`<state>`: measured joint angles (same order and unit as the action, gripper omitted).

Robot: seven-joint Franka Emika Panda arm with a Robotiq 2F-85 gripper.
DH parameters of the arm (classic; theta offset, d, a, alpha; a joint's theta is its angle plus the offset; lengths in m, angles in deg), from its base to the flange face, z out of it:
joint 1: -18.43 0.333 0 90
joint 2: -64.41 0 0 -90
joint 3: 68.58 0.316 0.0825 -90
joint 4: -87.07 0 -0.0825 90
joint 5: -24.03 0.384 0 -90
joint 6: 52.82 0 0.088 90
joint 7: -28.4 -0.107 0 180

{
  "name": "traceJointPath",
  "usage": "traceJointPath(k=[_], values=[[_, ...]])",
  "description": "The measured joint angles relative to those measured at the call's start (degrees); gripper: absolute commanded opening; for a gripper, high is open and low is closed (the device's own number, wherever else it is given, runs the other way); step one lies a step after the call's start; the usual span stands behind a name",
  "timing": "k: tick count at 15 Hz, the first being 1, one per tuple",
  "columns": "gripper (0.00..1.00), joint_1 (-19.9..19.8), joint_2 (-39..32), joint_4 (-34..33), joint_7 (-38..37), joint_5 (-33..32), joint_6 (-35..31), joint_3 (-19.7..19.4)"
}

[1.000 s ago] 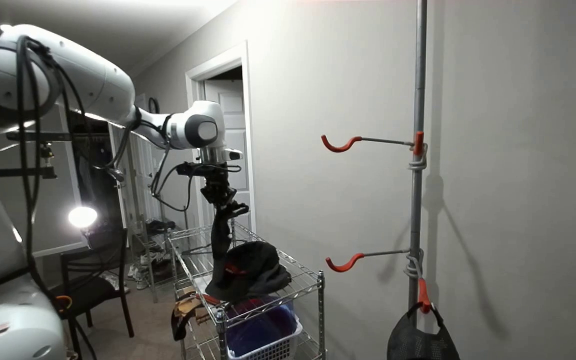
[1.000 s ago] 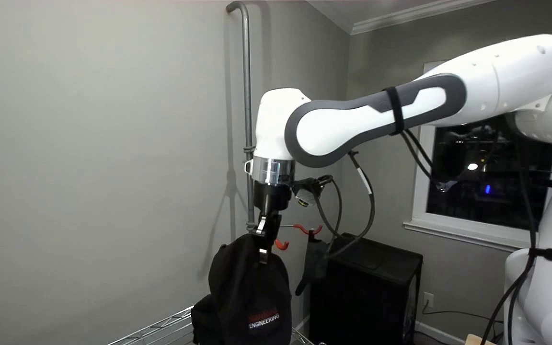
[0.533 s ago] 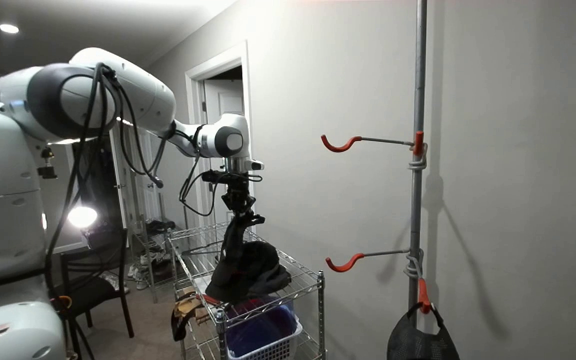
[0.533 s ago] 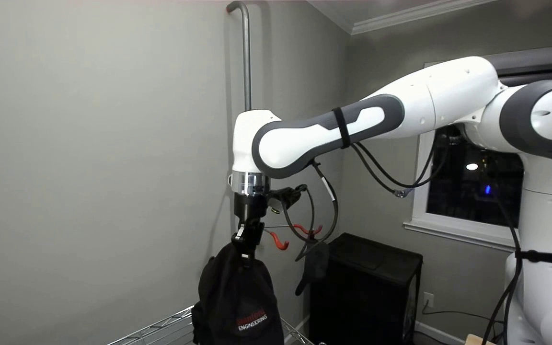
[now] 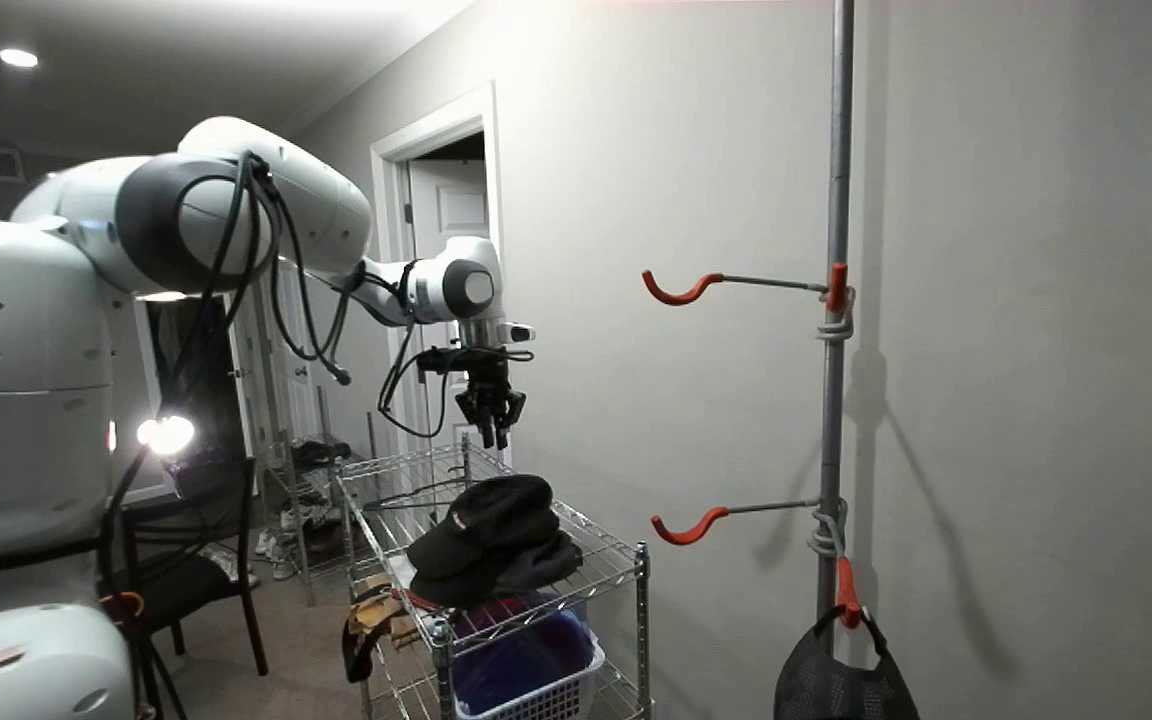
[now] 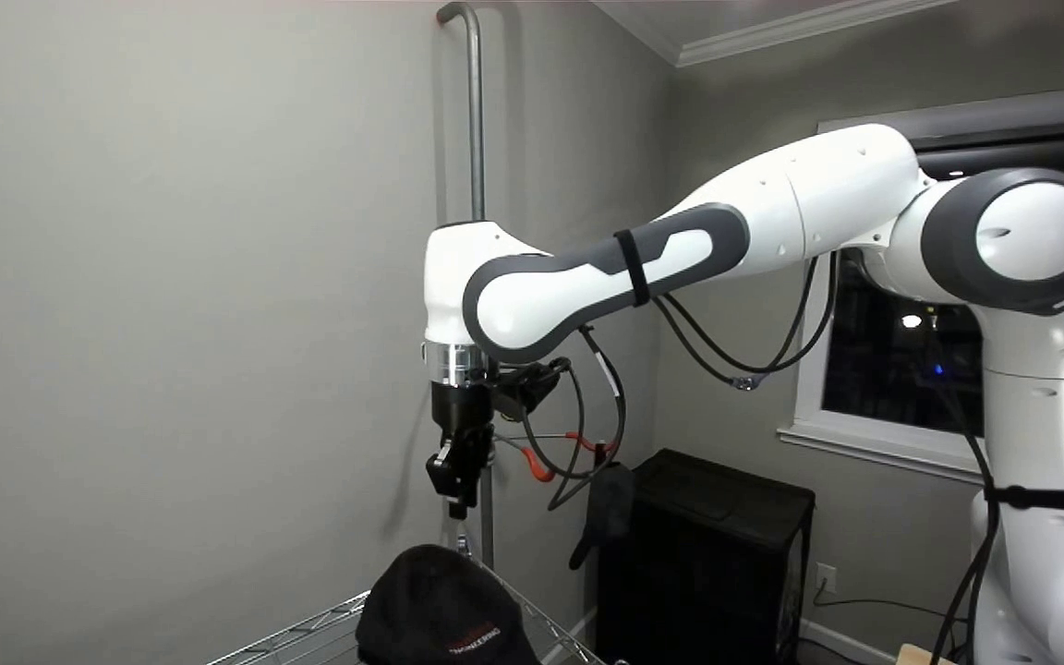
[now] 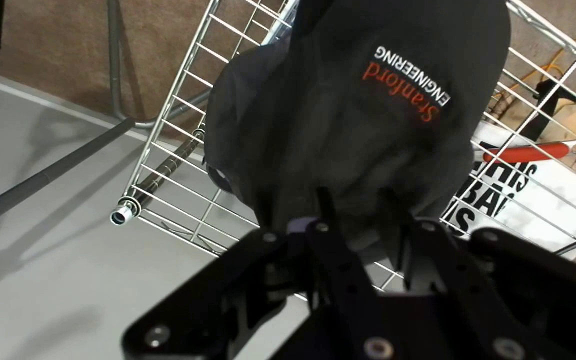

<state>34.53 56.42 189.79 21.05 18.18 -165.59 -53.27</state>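
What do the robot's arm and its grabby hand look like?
Its arm is smooth, rounded and white with dark grey patches, black straps and loopy black cables. After a shiny silver ring, the black gripper has two slim fingers and little round screws.

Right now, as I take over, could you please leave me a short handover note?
Gripper: slightly open, empty, above the cap, not touching it.
Cap: atop the dark pile on the rack.
Mesh cap: hanging from a red hook.
Done: cap down, ungripped.
Left: probably moving the gripper clear, unless you want the cap regripped.
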Motion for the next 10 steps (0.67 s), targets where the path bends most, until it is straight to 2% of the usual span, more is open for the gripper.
traceJointPath(k=[6,10], values=[[0.97,1.23,0.07,-0.09,-3.73,-2.11,-0.45,-0.04],[1.00,1.48,1.85,0.46,-10.51,-1.76,-0.72,-0.01]])
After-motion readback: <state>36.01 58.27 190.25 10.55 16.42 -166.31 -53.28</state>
